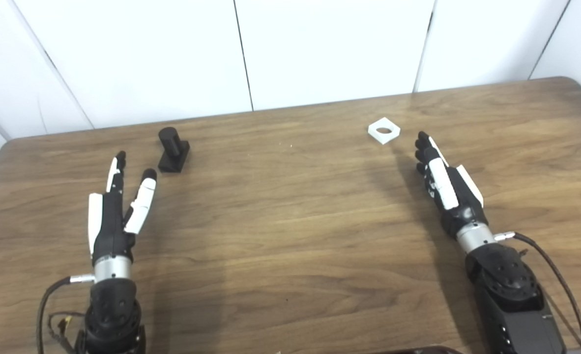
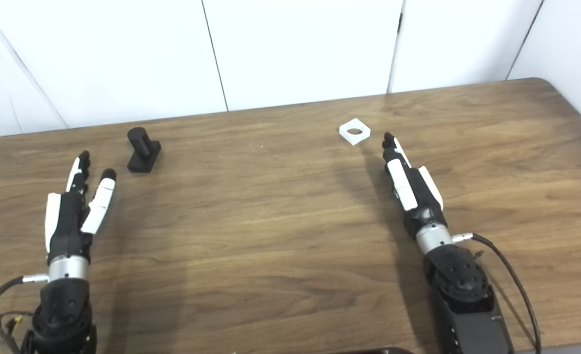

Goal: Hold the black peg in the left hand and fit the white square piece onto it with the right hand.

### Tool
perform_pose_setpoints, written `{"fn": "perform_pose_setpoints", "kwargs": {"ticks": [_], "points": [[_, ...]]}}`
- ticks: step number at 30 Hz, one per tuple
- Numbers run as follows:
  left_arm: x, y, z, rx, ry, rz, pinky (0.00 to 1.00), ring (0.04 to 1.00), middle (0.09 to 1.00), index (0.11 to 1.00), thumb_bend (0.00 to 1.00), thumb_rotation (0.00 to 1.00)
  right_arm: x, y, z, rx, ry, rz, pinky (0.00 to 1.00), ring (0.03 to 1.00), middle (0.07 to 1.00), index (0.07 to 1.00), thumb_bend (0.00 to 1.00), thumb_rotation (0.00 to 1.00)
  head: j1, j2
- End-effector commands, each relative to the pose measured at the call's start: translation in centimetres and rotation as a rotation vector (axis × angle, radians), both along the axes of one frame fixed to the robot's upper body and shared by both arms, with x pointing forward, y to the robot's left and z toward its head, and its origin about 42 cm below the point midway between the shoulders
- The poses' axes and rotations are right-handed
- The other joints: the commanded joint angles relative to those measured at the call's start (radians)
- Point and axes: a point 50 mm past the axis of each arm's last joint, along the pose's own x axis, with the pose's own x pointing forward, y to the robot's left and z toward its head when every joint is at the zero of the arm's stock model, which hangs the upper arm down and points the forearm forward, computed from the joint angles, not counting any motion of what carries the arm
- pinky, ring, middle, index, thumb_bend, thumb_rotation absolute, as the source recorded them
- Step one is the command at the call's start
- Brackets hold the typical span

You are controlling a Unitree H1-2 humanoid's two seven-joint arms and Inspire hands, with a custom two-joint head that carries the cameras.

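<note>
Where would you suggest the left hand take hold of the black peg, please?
On the upright round post of the black peg, coming from the near left where the open left hand waits. The post rises clear of its flat base, so fingers can wrap it low, leaving the top free for the white square piece.

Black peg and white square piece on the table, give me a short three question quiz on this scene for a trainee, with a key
1. True or false: the left hand already holds the black peg.
2. Multiple choice: the white square piece lies
A. on the wooden table, just beyond the right hand's fingertips
B. fitted over the peg
C. in the right hand's grasp
3. Short answer: how does the right hand look, open or shut?

Key
1. False. The peg stands on the table, apart from the open left hand.
2. A
3. Open, fingers stretched out toward the square piece, holding nothing.
</note>
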Motion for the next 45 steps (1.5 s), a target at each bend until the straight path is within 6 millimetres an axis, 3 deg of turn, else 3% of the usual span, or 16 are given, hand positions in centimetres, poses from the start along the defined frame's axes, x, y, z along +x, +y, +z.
{"fn": "perform_pose_setpoints", "kwargs": {"ticks": [1,7,10,19,27,45], "points": [[1.1,0.5,2.6,0.089,-0.064,0.011,0.96,1.0,1.0,0.99,0.51,0.75,0.8,0.1,1.2,0.003,-0.047,0.019,1.0,1.0,1.0,1.0,0.64,1.0,0.001,0.001],[2.3,0.7,3.7,0.157,0.008,0.028,0.98,1.0,1.0,0.972,0.54,0.54,0.8,0.1,1.3,-0.005,-0.052,0.013,1.0,1.0,1.0,1.0,0.62,1.0,0.002,-0.002],[3.0,0.8,4.0,0.192,0.037,0.028,0.96,1.0,1.0,0.929,0.56,0.48,0.7,0.2,1.3,-0.003,-0.054,0.011,1.0,1.0,1.0,1.0,0.61,1.0,0.002,-0.004],[4.7,0.7,4.2,0.297,0.111,0.091,0.89,1.0,1.0,0.866,0.68,0.43,0.7,-0.1,1.3,-0.031,-0.072,0.014,1.0,1.0,1.0,1.0,0.6,1.0,0.001,-0.006],[6.0,0.8,3.6,0.4,0.141,0.112,0.9,1.0,1.0,0.852,0.78,0.51,0.8,-0.2,1.2,-0.039,-0.069,0.017,1.0,1.0,1.0,1.0,0.6,1.0,0.003,-0.008],[10.0,0.6,3.2,0.571,0.152,0.114,0.99,1.0,1.0,0.829,0.78,0.49,0.9,-0.2,1.1,-0.044,-0.063,0.012,1.0,1.0,1.0,1.0,0.6,1.0,0.003,-0.02]]}}
